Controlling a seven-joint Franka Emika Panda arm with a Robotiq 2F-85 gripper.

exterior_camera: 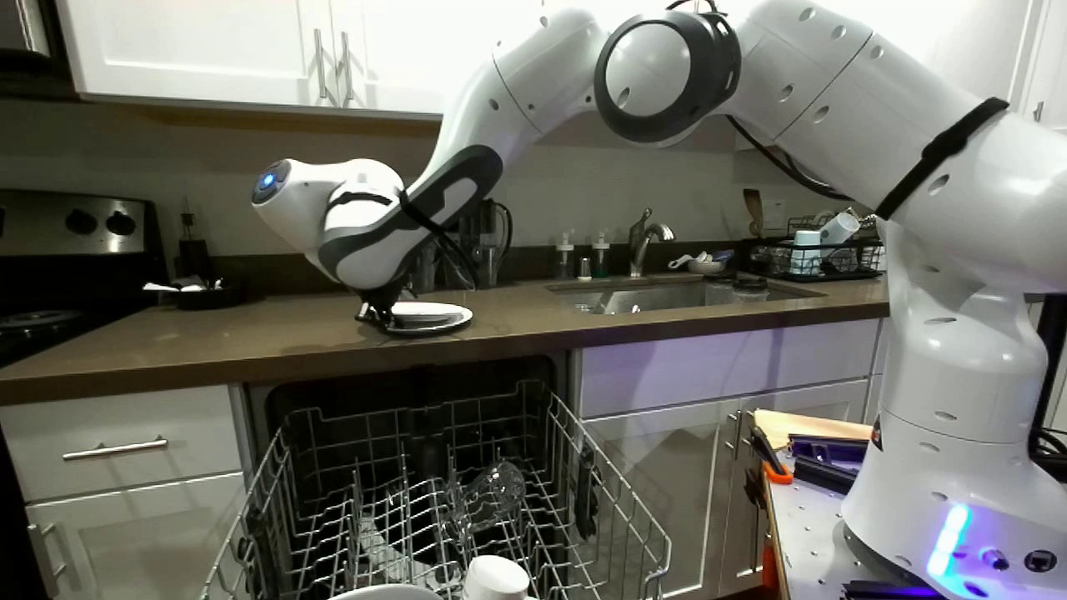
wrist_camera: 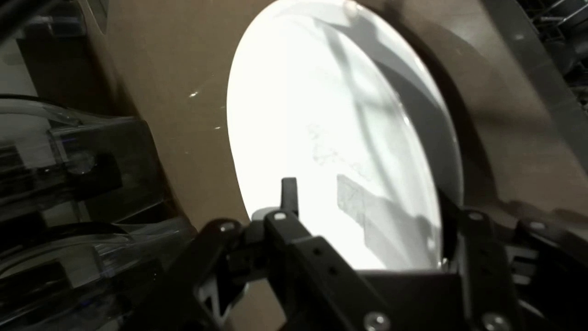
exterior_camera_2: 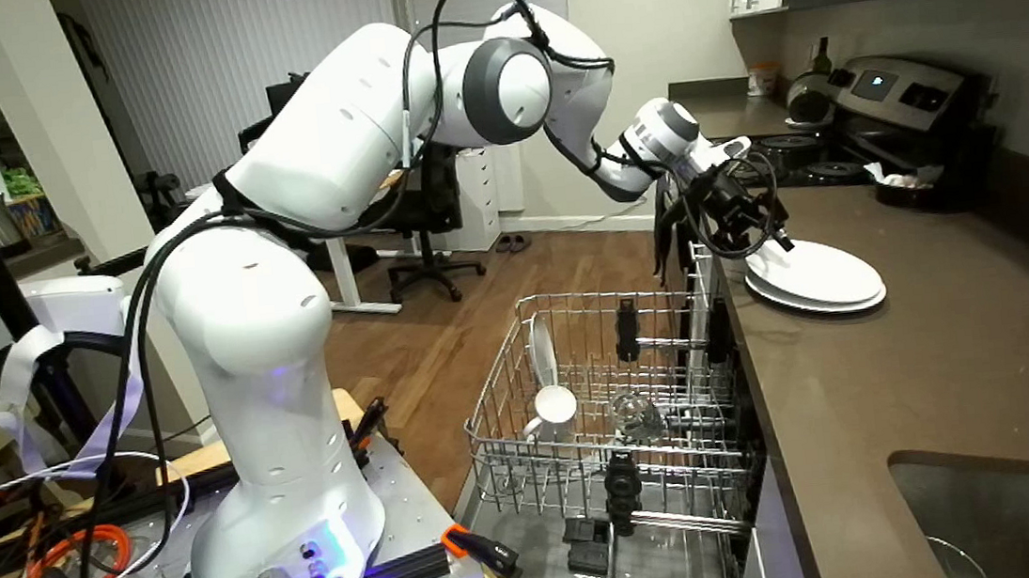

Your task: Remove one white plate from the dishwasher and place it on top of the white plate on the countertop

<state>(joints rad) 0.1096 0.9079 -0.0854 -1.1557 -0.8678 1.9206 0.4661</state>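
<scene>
White plate [wrist_camera: 294, 105] lying on lower white plate [wrist_camera: 428, 119], bit off-centre, mid-frame in wrist view. Left to right there: clear containers [wrist_camera: 105, 165] at left edge, countertop [wrist_camera: 174, 101], both plates, gripper [wrist_camera: 374, 207] at bottom with fingers spread well apart; touching rim or not, can't tell. Stuff wrist cam misses, in exterior view: white dish [exterior_camera_2: 541, 351] on edge, mug [exterior_camera_2: 555, 405], glass [exterior_camera_2: 637, 417] in dishwasher rack [exterior_camera_2: 572, 296] mid-frame. In exterior view, plates left of centre, then faucet [exterior_camera: 638, 247], drying rack [exterior_camera: 771, 265] farther right, only there.
</scene>
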